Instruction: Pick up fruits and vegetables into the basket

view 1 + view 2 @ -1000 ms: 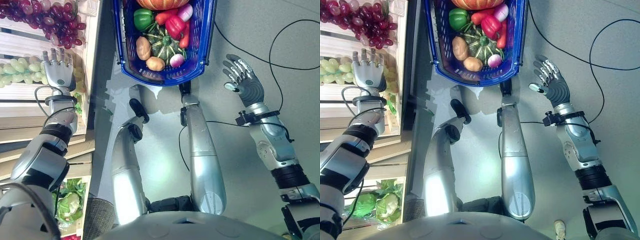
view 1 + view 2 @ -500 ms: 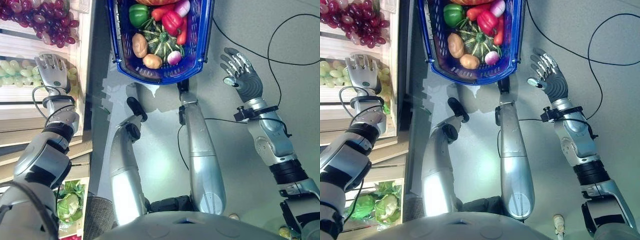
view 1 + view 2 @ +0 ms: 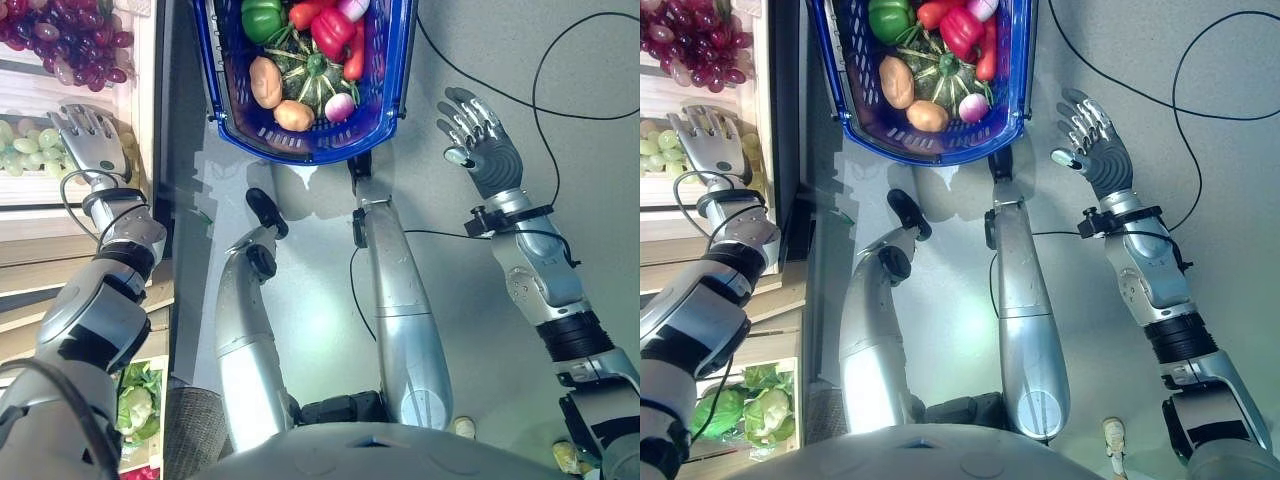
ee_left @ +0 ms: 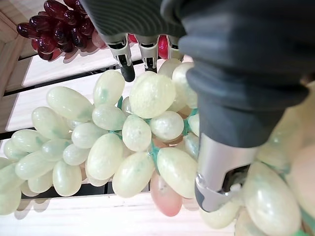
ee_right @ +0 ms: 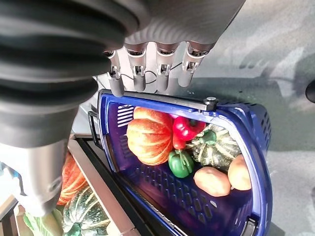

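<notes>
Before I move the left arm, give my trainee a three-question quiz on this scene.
1. True or false: the left hand is over the pale green grape bunch.
2. The blue plastic basket sits: A) on the wooden shelf B) above the grey floor C) in the right hand.
3. The right hand is ____ and holds nothing.

Key: 1 true; 2 B; 3 open.
</notes>
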`<state>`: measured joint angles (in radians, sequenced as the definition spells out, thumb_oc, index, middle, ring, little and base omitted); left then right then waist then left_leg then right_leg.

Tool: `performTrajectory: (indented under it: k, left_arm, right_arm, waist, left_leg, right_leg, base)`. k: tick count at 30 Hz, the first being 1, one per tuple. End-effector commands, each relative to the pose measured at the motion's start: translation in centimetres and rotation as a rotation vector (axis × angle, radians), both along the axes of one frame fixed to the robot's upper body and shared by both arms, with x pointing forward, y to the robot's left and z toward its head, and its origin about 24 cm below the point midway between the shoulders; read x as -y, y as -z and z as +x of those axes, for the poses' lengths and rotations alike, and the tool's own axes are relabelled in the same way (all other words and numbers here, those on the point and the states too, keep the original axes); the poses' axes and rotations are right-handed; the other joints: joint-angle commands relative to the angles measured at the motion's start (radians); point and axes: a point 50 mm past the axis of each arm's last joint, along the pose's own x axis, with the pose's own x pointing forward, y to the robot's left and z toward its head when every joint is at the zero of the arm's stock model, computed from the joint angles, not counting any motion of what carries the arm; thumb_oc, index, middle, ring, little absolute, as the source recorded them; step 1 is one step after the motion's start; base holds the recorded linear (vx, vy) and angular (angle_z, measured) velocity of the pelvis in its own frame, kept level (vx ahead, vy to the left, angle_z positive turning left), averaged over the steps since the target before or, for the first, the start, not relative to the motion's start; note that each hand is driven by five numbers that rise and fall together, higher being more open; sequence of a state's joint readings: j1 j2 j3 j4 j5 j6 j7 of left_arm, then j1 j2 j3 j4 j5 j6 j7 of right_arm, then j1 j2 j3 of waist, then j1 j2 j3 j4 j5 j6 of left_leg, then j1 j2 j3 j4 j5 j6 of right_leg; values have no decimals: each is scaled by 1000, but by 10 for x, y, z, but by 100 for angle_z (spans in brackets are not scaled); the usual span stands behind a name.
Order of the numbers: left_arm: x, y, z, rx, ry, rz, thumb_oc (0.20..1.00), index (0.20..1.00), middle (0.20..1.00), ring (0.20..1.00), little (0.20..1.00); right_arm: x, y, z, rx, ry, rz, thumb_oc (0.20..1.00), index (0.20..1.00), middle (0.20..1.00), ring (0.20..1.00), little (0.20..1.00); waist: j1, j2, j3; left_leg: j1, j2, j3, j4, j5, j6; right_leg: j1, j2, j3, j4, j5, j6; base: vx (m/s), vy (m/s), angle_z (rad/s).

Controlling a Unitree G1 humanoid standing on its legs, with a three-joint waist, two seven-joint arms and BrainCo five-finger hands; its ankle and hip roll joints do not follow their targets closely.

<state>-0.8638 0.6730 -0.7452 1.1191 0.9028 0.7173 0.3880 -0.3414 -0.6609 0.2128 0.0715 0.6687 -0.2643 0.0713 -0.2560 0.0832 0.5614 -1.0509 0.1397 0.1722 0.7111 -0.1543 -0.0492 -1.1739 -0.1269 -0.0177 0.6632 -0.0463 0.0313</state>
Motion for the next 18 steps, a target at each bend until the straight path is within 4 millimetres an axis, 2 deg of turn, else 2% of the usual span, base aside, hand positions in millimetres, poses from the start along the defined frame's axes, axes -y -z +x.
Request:
performTrajectory:
  k: [1, 5, 18]
  left_arm:
    - [-49, 37, -41, -179, -231, -70, 200, 200, 200, 200, 200]
    - [-46, 46, -41, -182, -181, -113, 200, 200, 200, 200, 200]
    - [-44, 59, -48, -101, -38, -154, 200, 200, 200, 200, 200]
  right_arm:
    - [-9, -9, -9, 83, -44, 46, 1000, 1000, 1000, 1000, 1000]
    - [-9, -9, -11, 88, -34, 39, 1000, 1000, 1000, 1000, 1000]
    - [-6, -4, -20, 97, -11, 2, 1000, 1000, 1000, 1000, 1000]
  waist:
    - [13, -51, -41]
    - [18, -46, -41]
    - [28, -38, -41]
  left_leg:
    - [-47, -50, 6, 17, -58, 10]
    - [-42, -52, 6, 14, -58, 10]
    - [26, -55, 17, -19, -47, 11]
  right_leg:
    - [-11, 13, 23, 5, -46, 52]
    - [-9, 9, 21, 7, -49, 53]
    - [51, -9, 8, -9, -56, 56]
  base:
    - [0, 0, 0]
    - [0, 0, 0]
    - [1, 2, 1]
